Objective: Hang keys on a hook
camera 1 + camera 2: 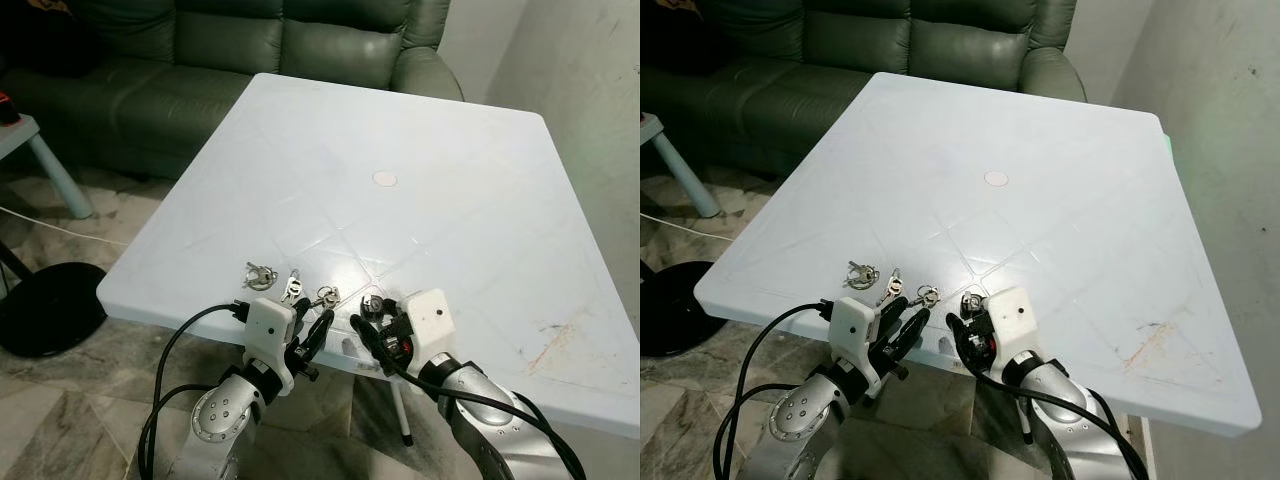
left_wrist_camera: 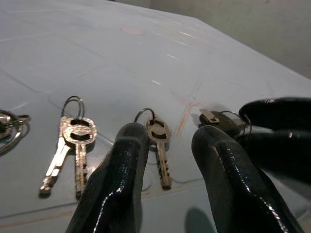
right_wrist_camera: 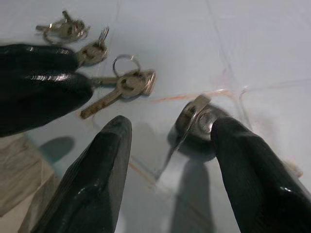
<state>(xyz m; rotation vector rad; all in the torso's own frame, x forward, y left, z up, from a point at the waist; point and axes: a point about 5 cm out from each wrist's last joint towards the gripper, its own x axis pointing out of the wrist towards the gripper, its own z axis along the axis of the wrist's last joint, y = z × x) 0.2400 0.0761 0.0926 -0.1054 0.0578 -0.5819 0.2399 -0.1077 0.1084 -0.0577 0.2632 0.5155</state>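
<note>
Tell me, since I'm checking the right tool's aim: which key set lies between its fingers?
The dark-headed set, rightmost of the four along the table's near edge. The right tool straddles it, open.

We're looking at two silver metal arms with rounded, screw-dotted joints, each capped by a boxy white plastic wrist housing. From those come the left gripper (image 1: pixel 311 334) and right gripper (image 1: pixel 366 328), each with two long glossy black fingers (image 2: pixel 116 189). Thick black cables loop off both arms, and red marks show under the right housing.
</note>
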